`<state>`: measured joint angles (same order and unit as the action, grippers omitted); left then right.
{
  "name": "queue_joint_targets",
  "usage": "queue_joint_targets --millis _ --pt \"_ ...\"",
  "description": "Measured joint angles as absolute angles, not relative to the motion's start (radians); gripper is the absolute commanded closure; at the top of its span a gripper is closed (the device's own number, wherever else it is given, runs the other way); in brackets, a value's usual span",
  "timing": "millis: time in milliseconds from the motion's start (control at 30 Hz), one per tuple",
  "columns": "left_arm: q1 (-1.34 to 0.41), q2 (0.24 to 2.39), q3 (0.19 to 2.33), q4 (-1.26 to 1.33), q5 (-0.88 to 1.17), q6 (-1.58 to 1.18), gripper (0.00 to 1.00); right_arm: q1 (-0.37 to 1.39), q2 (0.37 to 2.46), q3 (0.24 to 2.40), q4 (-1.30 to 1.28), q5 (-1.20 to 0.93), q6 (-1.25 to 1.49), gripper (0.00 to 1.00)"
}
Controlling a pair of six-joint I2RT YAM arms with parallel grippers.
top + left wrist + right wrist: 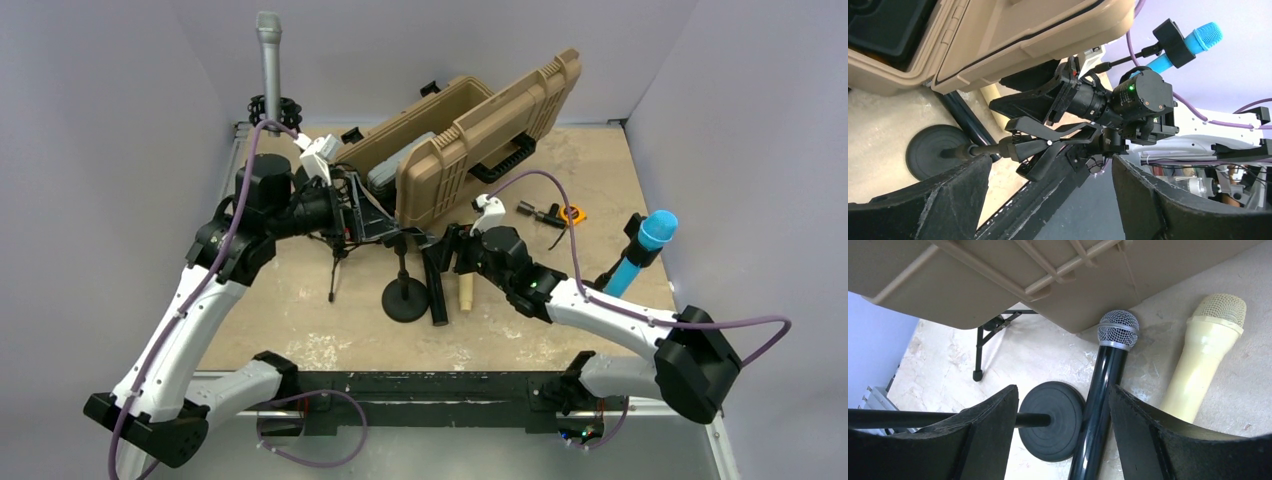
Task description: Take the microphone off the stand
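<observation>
At the far left a grey microphone (268, 50) stood upright on its own mount, well apart from the work. The left gripper (1049, 160) had its fingers spread wide and pinched nothing. The clip (1038, 131) of the stand (402, 265) sat just beyond its tips and looked empty to me.

The stand's round base (1050, 427) rested on the table (300, 320). The black microphone (1103, 390) lay flat just beside it, mesh head toward the tan case (470, 140). A cream microphone (1198, 365) lay near it on the other side. The right gripper (1063, 390) hovered over the black microphone with its fingers apart, and I could see nothing clamped between them.

I judged the removal itself done, and this the letting-go step. The next move called for both arms to draw clear without knocking the stand or rolling the microphone.
</observation>
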<state>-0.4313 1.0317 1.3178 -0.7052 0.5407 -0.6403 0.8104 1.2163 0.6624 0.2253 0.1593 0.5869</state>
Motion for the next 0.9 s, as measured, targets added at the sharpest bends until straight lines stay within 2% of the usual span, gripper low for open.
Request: queue_joint_targets --millis 667,900 --pt "-0.431 1.037 1.087 -0.505 0.561 -0.713 0.29 0.81 1.19 0.65 0.244 0.137 0.58 0.35" --pt "-0.431 1.0 1.008 -0.511 0.581 -0.683 0.17 0.81 1.191 0.65 0.248 0.134 0.574 0.35"
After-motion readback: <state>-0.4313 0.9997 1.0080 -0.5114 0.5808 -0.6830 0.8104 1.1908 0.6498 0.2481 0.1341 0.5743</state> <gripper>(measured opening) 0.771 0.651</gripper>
